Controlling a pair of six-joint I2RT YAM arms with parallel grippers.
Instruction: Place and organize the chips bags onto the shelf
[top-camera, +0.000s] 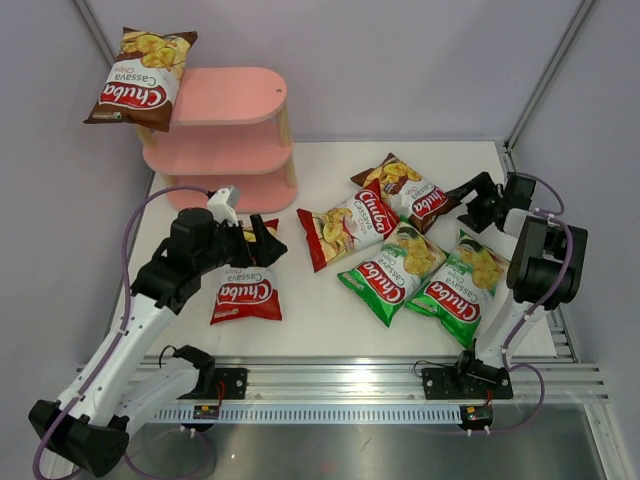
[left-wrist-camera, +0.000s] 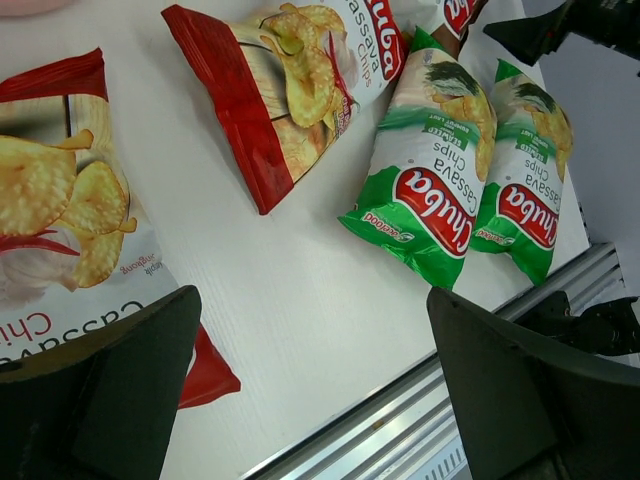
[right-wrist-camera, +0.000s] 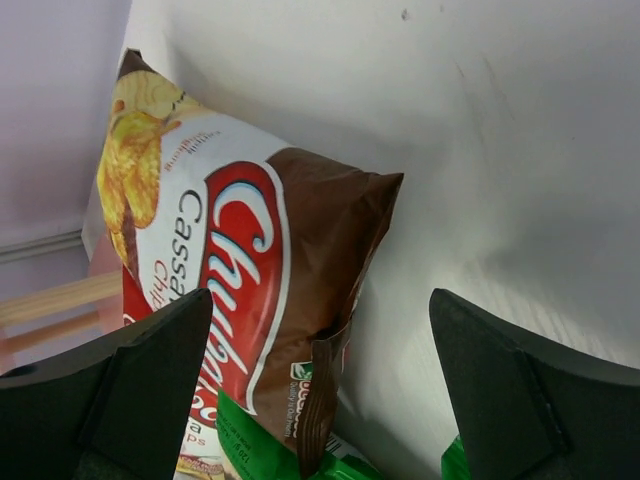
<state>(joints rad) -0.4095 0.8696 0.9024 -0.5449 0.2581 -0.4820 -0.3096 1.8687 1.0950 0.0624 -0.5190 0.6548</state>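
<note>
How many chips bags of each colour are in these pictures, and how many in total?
Brown bags: 2
Red-white bags: 2
Green bags: 2
Total: 6

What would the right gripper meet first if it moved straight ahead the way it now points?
Most likely the brown chips bag lying on the table; it sits straight ahead of the right gripper, whose jaws stand open. How far is unclear.
</note>
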